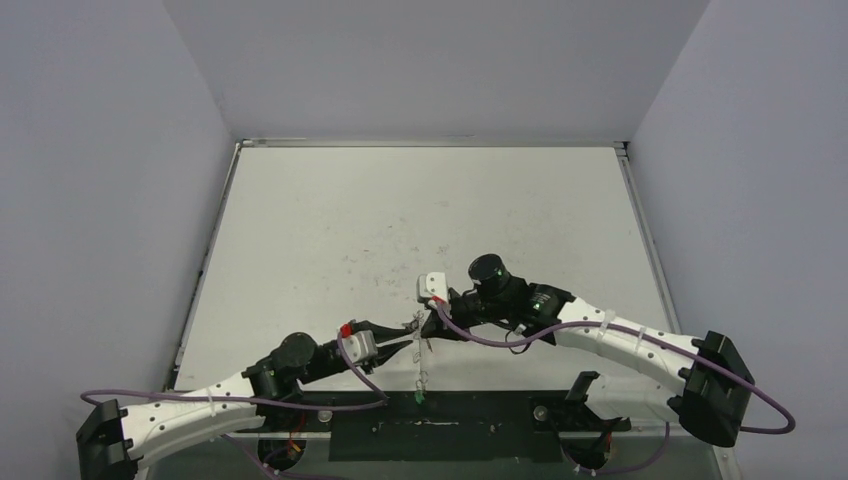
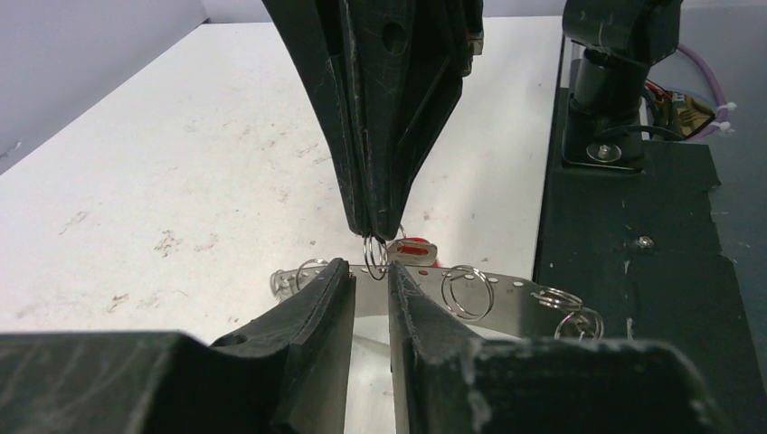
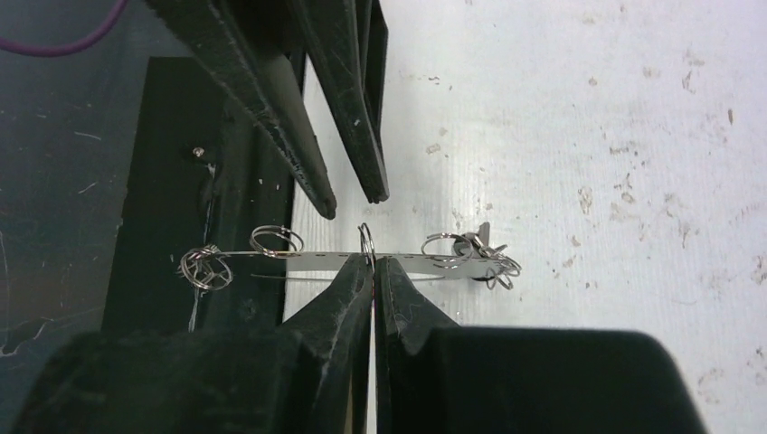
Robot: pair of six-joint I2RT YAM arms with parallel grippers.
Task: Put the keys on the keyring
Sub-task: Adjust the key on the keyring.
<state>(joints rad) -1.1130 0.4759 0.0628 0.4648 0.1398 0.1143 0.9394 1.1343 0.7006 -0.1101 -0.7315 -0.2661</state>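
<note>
The keyring (image 2: pixel 511 294) hangs in the air just above the near edge of the bench (image 1: pixel 400 220), between the 2 arms, with its near end out over the black base plate (image 2: pixel 633 271). The right hand (image 3: pixel 373 264) is clamped tight on 1 small ring (image 3: pixel 366 240) threaded on the keyring's flat band, so it appears to carry the whole thing alone. The left hand (image 2: pixel 369 269) stands narrow, with a slim gap between its fingers, and grips nothing. My reading is that the right hand presents the pinched ring as the spot where a key should go on, which leaves the left hand free to fetch one.

Only the left wrist view shows a red tag (image 2: pixel 413 246) just behind the right fingertips. It is likely the red key, but I cannot tell whether it hangs from the ring or lies on the bench. Only the top view shows a green speck (image 1: pixel 418 397) at the keyring's near end. It is likely the green key, too small to tell if it is attached. The right wrist view shows neither key. It does show most plainly that the left tips sit just above the band without touching it.
</note>
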